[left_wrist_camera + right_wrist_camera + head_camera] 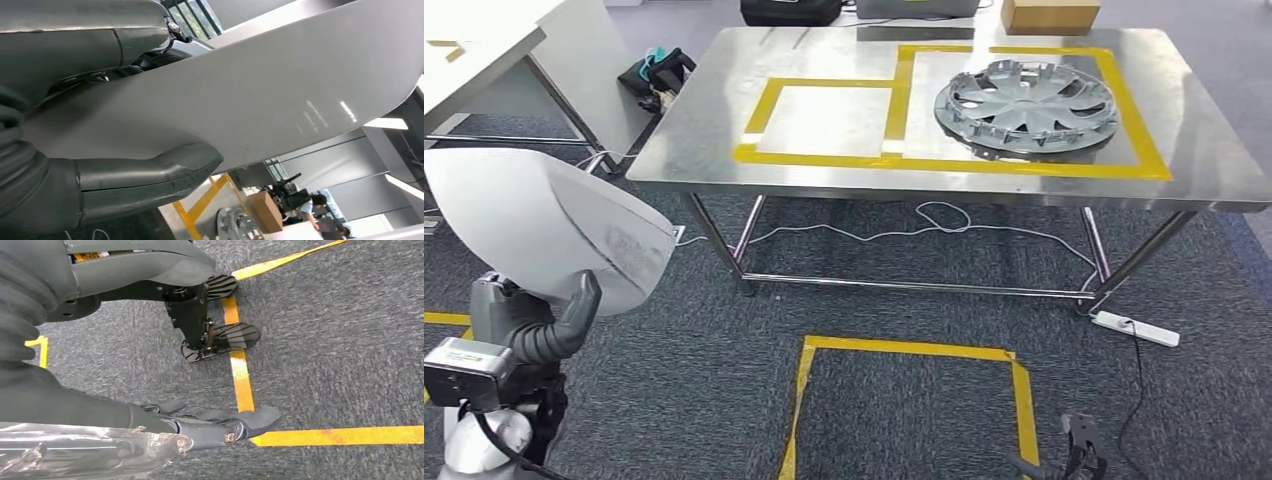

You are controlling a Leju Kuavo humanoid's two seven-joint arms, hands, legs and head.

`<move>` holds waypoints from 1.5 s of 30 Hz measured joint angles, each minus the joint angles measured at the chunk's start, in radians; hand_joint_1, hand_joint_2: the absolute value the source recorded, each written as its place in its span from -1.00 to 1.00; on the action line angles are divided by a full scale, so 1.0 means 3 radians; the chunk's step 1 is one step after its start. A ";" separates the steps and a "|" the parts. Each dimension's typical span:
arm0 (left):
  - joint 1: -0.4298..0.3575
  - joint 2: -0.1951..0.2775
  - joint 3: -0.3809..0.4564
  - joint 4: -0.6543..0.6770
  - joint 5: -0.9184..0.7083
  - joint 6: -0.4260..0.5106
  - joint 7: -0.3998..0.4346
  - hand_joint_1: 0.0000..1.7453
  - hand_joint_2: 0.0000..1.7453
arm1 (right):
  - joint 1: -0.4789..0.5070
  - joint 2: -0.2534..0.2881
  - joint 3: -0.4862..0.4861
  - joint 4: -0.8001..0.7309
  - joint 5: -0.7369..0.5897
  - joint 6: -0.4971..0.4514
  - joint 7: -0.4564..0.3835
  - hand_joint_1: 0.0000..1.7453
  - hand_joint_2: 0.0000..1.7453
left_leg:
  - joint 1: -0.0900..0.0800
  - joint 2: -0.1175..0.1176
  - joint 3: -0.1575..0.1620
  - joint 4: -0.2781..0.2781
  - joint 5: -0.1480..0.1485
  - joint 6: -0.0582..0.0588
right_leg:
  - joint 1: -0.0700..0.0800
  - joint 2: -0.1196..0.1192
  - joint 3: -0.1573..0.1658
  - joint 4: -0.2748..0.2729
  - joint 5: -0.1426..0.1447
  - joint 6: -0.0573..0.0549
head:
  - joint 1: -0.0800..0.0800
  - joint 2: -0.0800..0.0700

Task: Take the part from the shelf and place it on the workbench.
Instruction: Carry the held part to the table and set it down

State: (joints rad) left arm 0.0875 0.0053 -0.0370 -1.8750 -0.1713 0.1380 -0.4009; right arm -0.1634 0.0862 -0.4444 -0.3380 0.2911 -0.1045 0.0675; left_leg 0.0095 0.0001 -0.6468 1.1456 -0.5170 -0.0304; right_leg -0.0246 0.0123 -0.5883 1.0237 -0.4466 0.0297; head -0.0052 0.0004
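The steel surface point(1064, 175) spans the upper part of the head view, marked with yellow tape outlines point(904, 95); a silver wheel cover point(1026, 105) lies inside the larger outline toward the right side. A cardboard box point(1049, 14) sits at the far edge. On the grey carpet point(904, 300) below lie a white cable and a power strip point(1135, 328), and nearer the robot a yellow tape square point(914, 400).

The part point(544, 225) — a large, smooth, pale grey curved panel — is held low on the left, well apart from the surface. The left robot hand point(549, 325) grips its lower edge, thumb pressed up against the face (the left wrist view shows this plainly: the thick grey thumb point(150, 177) lies under the panel's glossy underside, dark fingers above).

The right robot hand point(220, 425) hangs over the carpet in the right wrist view, holding nothing — fingers extended and loosely apart.
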 joint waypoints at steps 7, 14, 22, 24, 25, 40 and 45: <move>0.0001 0.0000 0.0000 0.0000 0.0000 0.0000 0.0000 1.00 1.00 | -0.0003 0.0000 0.0001 0.0000 0.0000 0.0001 0.0000 -1.00 1.00 | 0.0000 -0.0034 0.0015 -0.0225 0.0308 0.0054 | 0.0016 0.0080 0.0008 0.0007 -0.0020 0.0005 | -0.0001 0.0000; 0.0000 -0.0004 0.0001 0.0000 0.0000 0.0000 0.0001 1.00 1.00 | 0.0001 0.0000 0.0000 0.0000 0.0000 0.0003 0.0000 -1.00 1.00 | 0.0002 -0.0026 0.0147 -0.0503 0.0338 0.0134 | 0.0020 0.0036 -0.0109 0.0174 -0.0146 0.0126 | 0.0023 0.0000; 0.0004 -0.0009 0.0001 0.0000 0.0000 0.0000 0.0001 1.00 1.00 | 0.0007 0.0000 0.0000 0.0000 -0.0001 0.0005 0.0000 -1.00 1.00 | -0.0033 0.0022 0.0201 -0.0495 0.0291 0.0152 | 0.0043 -0.0048 -0.0200 0.0310 -0.0057 0.0100 | 0.0038 0.0000; 0.0004 -0.0008 0.0002 0.0000 0.0000 0.0001 0.0001 1.00 1.00 | -0.0006 0.0000 0.0001 0.0000 -0.0001 0.0003 0.0001 -1.00 1.00 | -0.0050 0.0027 0.0208 -0.0485 0.0277 0.0128 | 0.0045 -0.0065 -0.0048 0.0029 0.0024 0.0079 | 0.0034 0.0000; 0.0004 -0.0007 0.0002 0.0000 -0.0001 0.0000 0.0000 1.00 1.00 | -0.0010 0.0000 0.0002 0.0000 0.0000 0.0002 0.0002 -1.00 1.00 | -0.0059 0.0028 0.0205 -0.0481 0.0279 0.0138 | 0.0045 -0.0061 -0.0031 -0.0004 0.0020 0.0075 | 0.0030 0.0000; 0.0001 0.0039 -0.0003 0.0000 -0.0103 -0.0102 -0.0074 1.00 1.00 | -0.0014 0.0000 0.0033 0.0000 -0.0007 0.0000 0.0005 -1.00 1.00 | -0.0070 0.0038 0.0217 -0.0535 0.0294 0.0141 | 0.0038 -0.0036 -0.0031 -0.0030 0.0042 0.0069 | 0.0024 0.0000; -0.0009 0.0049 -0.0001 -0.0005 -0.0119 -0.0104 -0.0092 1.00 1.00 | -0.0018 0.0000 0.0037 -0.0001 -0.0011 0.0002 0.0002 -1.00 1.00 | -0.0024 0.0063 0.0280 -0.0639 0.0345 0.0170 | 0.0040 -0.0034 -0.0246 0.0394 -0.0190 0.0130 | 0.0045 0.0000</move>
State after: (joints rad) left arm 0.0849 0.0201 -0.0373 -1.8765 -0.2070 0.1068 -0.4285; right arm -0.1690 0.0862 -0.4332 -0.3382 0.2876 -0.1041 0.0680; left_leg 0.0022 0.0190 -0.5627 0.9538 -0.4135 0.0207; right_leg -0.0125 0.0019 -0.6622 1.1419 -0.5037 0.0687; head 0.0084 0.0004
